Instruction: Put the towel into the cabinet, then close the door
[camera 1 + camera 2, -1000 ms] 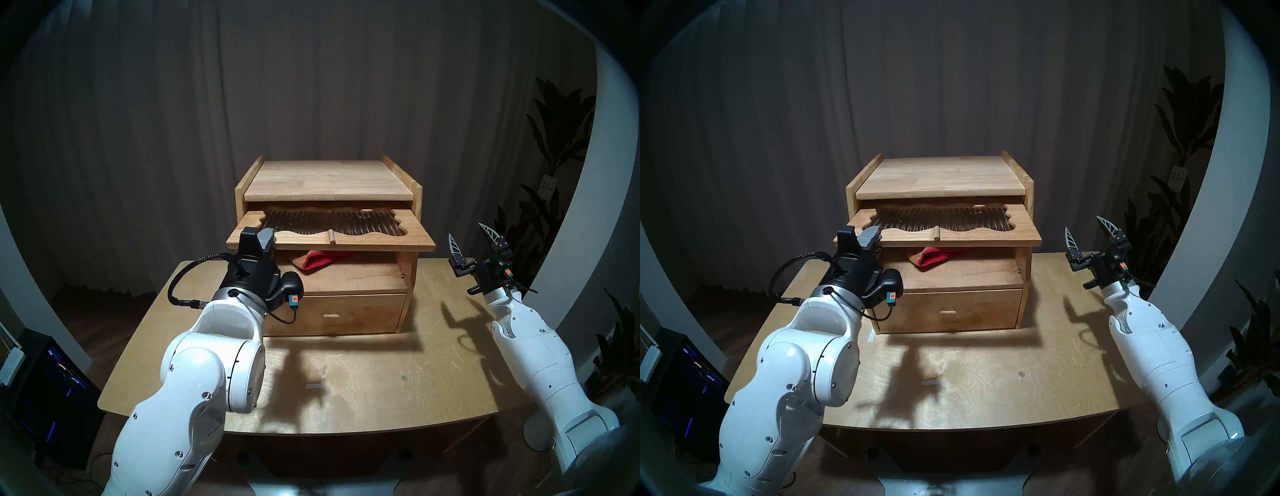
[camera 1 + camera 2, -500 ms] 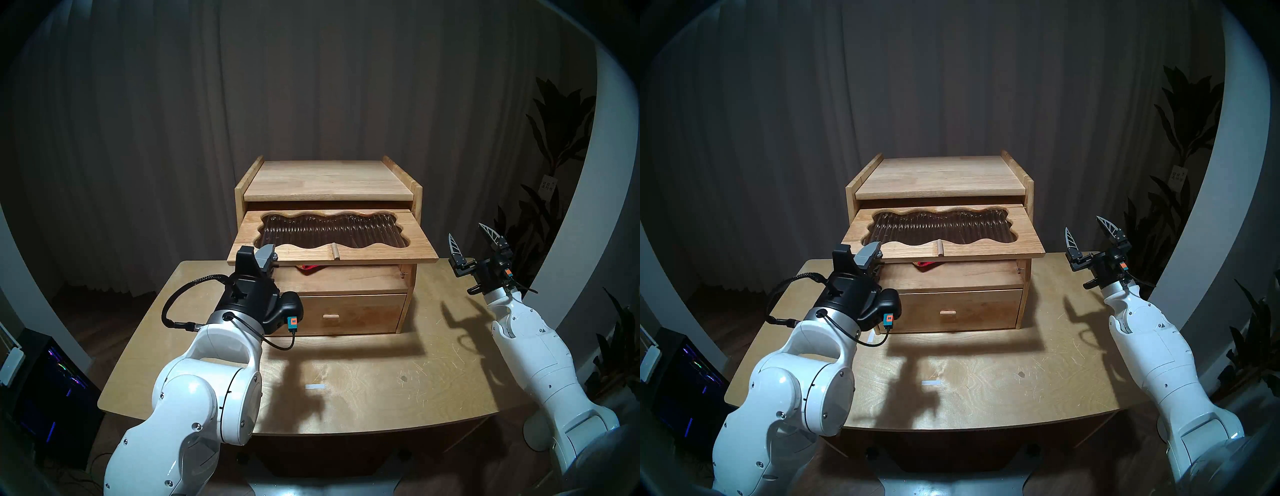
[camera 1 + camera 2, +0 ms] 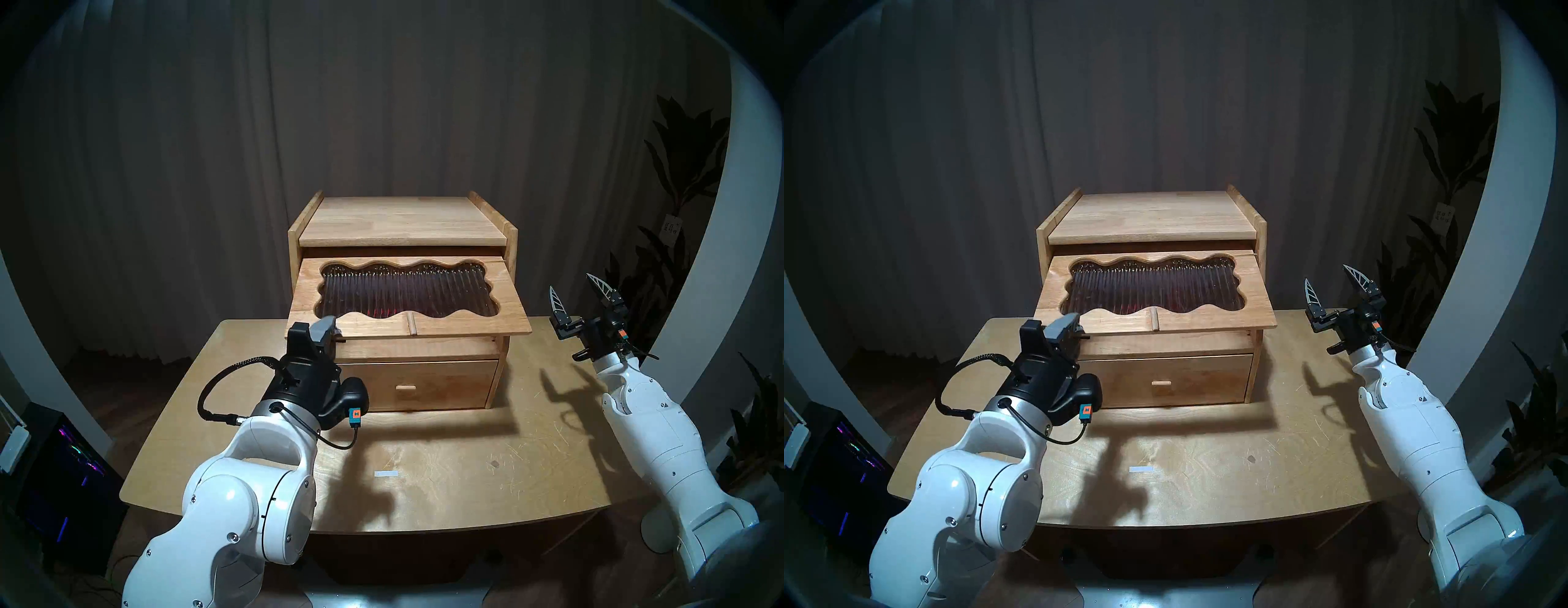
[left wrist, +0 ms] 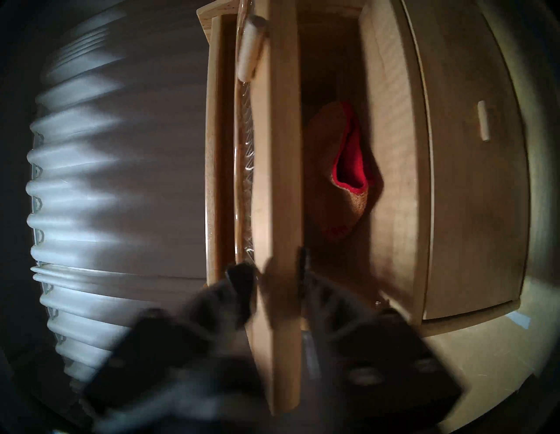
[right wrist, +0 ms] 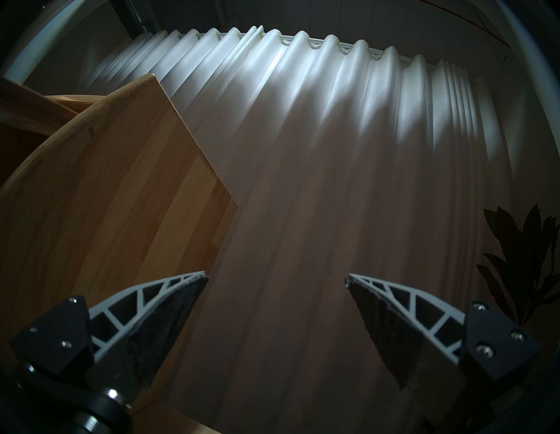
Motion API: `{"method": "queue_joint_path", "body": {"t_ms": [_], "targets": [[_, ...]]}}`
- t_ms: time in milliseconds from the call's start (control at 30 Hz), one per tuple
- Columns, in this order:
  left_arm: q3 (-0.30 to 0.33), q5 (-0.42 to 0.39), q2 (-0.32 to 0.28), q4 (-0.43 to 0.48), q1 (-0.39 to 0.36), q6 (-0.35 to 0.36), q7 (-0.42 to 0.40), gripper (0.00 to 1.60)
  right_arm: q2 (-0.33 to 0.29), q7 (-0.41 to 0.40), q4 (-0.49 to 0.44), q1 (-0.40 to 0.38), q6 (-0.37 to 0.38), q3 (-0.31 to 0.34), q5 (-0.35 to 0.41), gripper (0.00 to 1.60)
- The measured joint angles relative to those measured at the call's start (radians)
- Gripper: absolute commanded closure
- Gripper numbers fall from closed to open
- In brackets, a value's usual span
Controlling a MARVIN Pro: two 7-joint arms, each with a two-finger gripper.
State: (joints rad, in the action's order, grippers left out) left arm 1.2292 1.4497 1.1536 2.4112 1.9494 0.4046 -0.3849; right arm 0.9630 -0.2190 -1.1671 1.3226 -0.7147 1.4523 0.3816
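Observation:
The light wood cabinet (image 3: 403, 220) stands at the back of the table. Its door (image 3: 509, 297), with a wavy ribbed-glass window and a peg knob (image 3: 410, 325), hangs slanted down from its top edge, a gap left below it. My left gripper (image 3: 335, 333) is shut on the door's lower left edge, and the left wrist view shows the panel pinched between the left gripper (image 4: 274, 269) fingers. Inside the compartment lies the towel (image 4: 348, 157), red and orange-tan, folded. From the head it shows only as a red tint through the glass. My right gripper (image 3: 581, 293) is open and empty, raised to the right of the cabinet.
Below the compartment the drawer (image 3: 424, 382) is shut. The table (image 3: 445, 509) carries a small white tape mark (image 3: 386, 473) in front. A dark plant (image 3: 679, 212) stands behind the right arm, and a lit computer case (image 3: 63, 467) sits on the floor at left.
My left gripper has swung the door down from nearly level to a slight slant, moving down and toward me. The towel is now hidden in the head views. The right arm has not moved.

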Motion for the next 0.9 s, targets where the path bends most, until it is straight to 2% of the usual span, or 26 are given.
{"method": "queue_joint_path", "body": {"t_ms": [200, 400, 500, 533, 700, 767, 833, 900], "targets": [[0.017, -0.111, 0.010, 0.004, 0.046, 0.008, -0.038, 0.00, 0.000, 0.000, 0.000, 0.000, 0.000, 0.000, 0.000, 0.00], [0.045, -0.246, 0.069, 0.005, 0.030, 0.033, -0.052, 0.00, 0.000, 0.000, 0.002, 0.000, 0.000, 0.000, 0.001, 0.00], [0.076, -0.300, 0.101, 0.007, 0.010, 0.051, -0.047, 0.00, 0.000, 0.000, 0.004, 0.000, 0.000, 0.000, 0.001, 0.00], [0.107, -0.340, 0.126, 0.008, -0.004, 0.069, -0.043, 0.00, 0.000, 0.000, 0.005, 0.000, 0.000, 0.000, 0.001, 0.00], [0.187, -0.433, 0.179, 0.009, -0.035, 0.109, -0.036, 0.00, 0.000, 0.000, 0.009, 0.000, 0.000, -0.001, 0.002, 0.00], [0.210, -0.459, 0.194, 0.009, -0.045, 0.119, -0.034, 0.14, 0.000, 0.000, 0.009, 0.000, 0.000, -0.001, 0.002, 0.00], [0.243, -0.496, 0.214, 0.009, -0.058, 0.132, -0.032, 0.19, 0.000, 0.000, 0.010, 0.000, 0.000, -0.001, 0.002, 0.00], [0.277, -0.536, 0.235, 0.010, -0.074, 0.144, -0.028, 0.45, 0.000, 0.000, 0.011, 0.000, 0.000, -0.001, 0.003, 0.00]]}}
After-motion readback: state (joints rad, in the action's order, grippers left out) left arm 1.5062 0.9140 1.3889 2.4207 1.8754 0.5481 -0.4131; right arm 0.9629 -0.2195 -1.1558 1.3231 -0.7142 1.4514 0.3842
